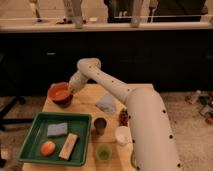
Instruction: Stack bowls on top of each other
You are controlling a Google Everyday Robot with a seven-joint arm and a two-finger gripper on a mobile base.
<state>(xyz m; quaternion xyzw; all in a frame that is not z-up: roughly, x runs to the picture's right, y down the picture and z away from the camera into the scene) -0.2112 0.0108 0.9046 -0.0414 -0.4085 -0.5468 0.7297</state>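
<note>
An orange-red bowl [60,93] with a dark outside sits at the far left corner of the wooden table [90,102]. I cannot tell whether it is one bowl or one resting in another. My white arm reaches from the lower right across the table, and my gripper [71,89] is at the bowl's right rim, touching or just above it.
A green tray [30,145] at the front left holds a blue sponge [57,129], an orange ball [47,148] and a tan block [68,146]. A dark cup [100,124], a green cup [103,151], a white cup [122,135] and a grey cloth [106,104] lie on the table.
</note>
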